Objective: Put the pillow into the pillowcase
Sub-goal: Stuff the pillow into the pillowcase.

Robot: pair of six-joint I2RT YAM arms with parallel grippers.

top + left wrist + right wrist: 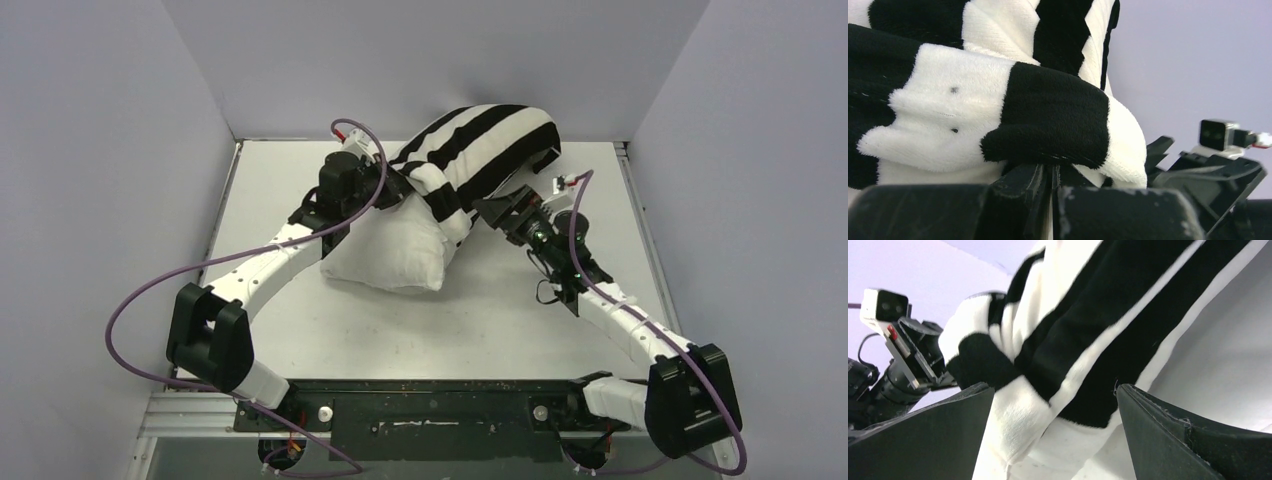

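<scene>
The off-white pillow (390,250) lies mid-table with its far end inside the black-and-white striped pillowcase (480,145), whose bunched hem crosses the pillow's middle. My left gripper (392,180) is shut on the pillowcase hem at the pillow's left side; in the left wrist view the jaws (1053,175) pinch a thin edge below the bunched striped fabric (1048,115). My right gripper (492,213) is open beside the hem at the pillow's right side. In the right wrist view its fingers (1168,435) stand wide apart with the pillowcase edge (1018,420) between them, not clamped.
Lavender walls enclose the white table (520,330) on the left, back and right. The arm bases and a black mounting bar (430,405) sit at the near edge. Purple cables (130,300) loop beside each arm.
</scene>
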